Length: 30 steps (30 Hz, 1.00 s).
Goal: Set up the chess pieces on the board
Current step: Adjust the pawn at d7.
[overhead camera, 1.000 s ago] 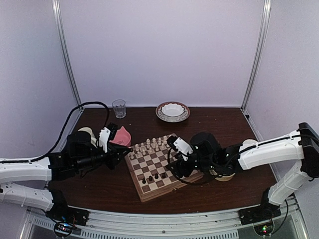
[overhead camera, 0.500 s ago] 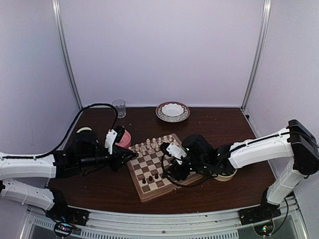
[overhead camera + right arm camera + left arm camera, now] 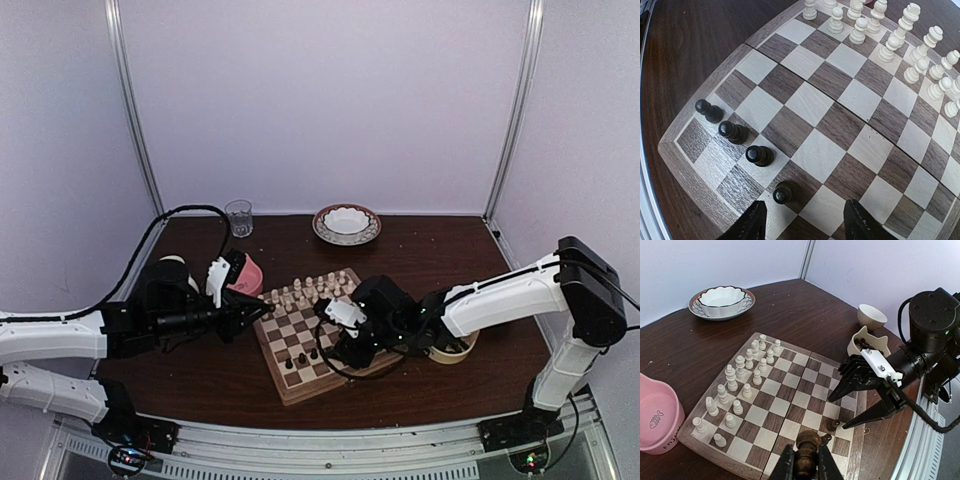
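**Dark side barely begun**

Four dark pawns (image 3: 732,131) stand in a row at the lower left of the chessboard (image 3: 810,107), and cream pieces (image 3: 880,30) fill the upper right. The left tool (image 3: 805,454) grips another dark chessman (image 3: 807,440) over the board. The right tool (image 3: 805,222) hangs open beside the fourth pawn. Most of the dark men remain unplaced.

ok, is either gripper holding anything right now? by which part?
Left gripper pinches a dark chess piece by its body, below the head. Right gripper open, holds nothing.

The pink bowl (image 3: 675,415) bears a fish outline and a word resembling "Enjoy".
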Each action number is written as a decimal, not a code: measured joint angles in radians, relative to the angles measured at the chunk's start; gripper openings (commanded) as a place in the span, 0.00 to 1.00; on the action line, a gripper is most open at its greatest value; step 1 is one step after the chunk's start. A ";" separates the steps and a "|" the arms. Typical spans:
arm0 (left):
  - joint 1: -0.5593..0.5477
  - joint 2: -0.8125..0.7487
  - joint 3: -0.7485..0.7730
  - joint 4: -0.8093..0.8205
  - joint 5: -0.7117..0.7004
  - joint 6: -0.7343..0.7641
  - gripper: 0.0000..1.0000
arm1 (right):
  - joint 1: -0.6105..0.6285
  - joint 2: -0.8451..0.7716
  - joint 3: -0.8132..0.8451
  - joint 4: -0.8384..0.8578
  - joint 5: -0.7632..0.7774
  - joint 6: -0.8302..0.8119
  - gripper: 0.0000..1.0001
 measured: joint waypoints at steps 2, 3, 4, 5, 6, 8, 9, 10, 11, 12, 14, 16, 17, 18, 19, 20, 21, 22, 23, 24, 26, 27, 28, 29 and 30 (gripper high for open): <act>0.000 0.002 0.000 -0.002 0.000 0.000 0.00 | 0.000 0.016 0.013 -0.005 0.000 -0.002 0.51; 0.000 0.002 0.000 -0.002 0.000 0.000 0.00 | 0.000 0.021 0.015 -0.005 0.000 -0.004 0.50; 0.000 0.002 0.000 -0.002 0.000 0.000 0.00 | 0.000 0.023 0.016 -0.007 0.000 -0.006 0.49; 0.000 0.002 0.000 -0.002 0.000 0.000 0.00 | 0.001 0.025 0.016 -0.010 0.001 -0.006 0.49; 0.000 0.002 0.000 -0.002 0.000 0.000 0.00 | 0.001 0.026 0.016 -0.012 0.001 -0.008 0.49; 0.000 0.002 0.000 -0.002 0.000 0.000 0.00 | 0.002 0.027 0.017 -0.018 0.002 -0.010 0.48; 0.000 0.002 0.000 -0.002 0.000 0.000 0.00 | 0.002 0.027 0.017 -0.019 0.002 -0.010 0.48; 0.000 0.002 0.000 -0.002 0.000 0.000 0.00 | 0.002 0.027 0.017 -0.021 0.002 -0.012 0.48; 0.000 0.002 0.000 -0.002 0.000 0.000 0.00 | 0.002 0.027 0.017 -0.022 0.002 -0.013 0.48; 0.000 0.002 0.000 -0.002 0.000 0.000 0.00 | 0.002 0.029 0.019 -0.023 0.003 -0.013 0.47; 0.000 0.002 0.000 -0.002 0.000 0.000 0.00 | 0.002 0.036 0.026 -0.024 0.004 -0.013 0.47; 0.000 0.002 0.000 -0.002 -0.001 0.000 0.00 | 0.002 0.043 0.030 -0.023 0.005 -0.013 0.47; 0.000 0.002 0.000 -0.002 -0.003 0.000 0.00 | 0.002 0.047 0.032 -0.024 0.004 -0.013 0.47; 0.000 0.002 0.000 -0.002 -0.003 0.000 0.00 | 0.003 0.050 0.032 -0.023 0.005 -0.013 0.47; 0.000 0.002 0.000 -0.002 -0.003 0.000 0.00 | 0.004 0.054 0.034 -0.024 0.005 -0.013 0.47; 0.000 0.002 0.000 -0.002 -0.003 0.000 0.00 | 0.005 0.056 0.034 -0.025 0.004 -0.013 0.47; 0.000 0.002 0.000 -0.002 -0.003 0.000 0.00 | 0.006 0.056 0.034 -0.026 0.005 -0.013 0.46; 0.000 0.002 0.000 -0.002 -0.003 0.000 0.00 | 0.006 0.057 0.034 -0.026 0.005 -0.013 0.46; 0.000 0.002 0.000 -0.002 -0.002 0.000 0.00 | 0.006 0.057 0.036 -0.027 0.005 -0.013 0.46; 0.000 0.002 0.000 -0.002 -0.002 0.000 0.00 | 0.006 0.059 0.039 -0.029 0.006 -0.013 0.46; 0.000 0.002 0.000 -0.002 -0.001 0.000 0.00 | 0.006 0.061 0.044 -0.029 0.008 -0.012 0.46; 0.000 0.004 0.000 -0.002 0.001 0.000 0.00 | 0.006 0.061 0.045 -0.029 0.009 -0.012 0.46; 0.000 0.005 0.000 -0.002 0.001 0.000 0.00 | 0.006 0.061 0.045 -0.029 0.009 -0.012 0.46; 0.000 0.008 0.000 -0.002 0.002 0.000 0.00 | 0.006 0.061 0.046 -0.029 0.010 -0.012 0.46; 0.000 0.010 0.000 -0.002 0.004 0.000 0.00 | 0.006 0.061 0.046 -0.029 0.010 -0.012 0.46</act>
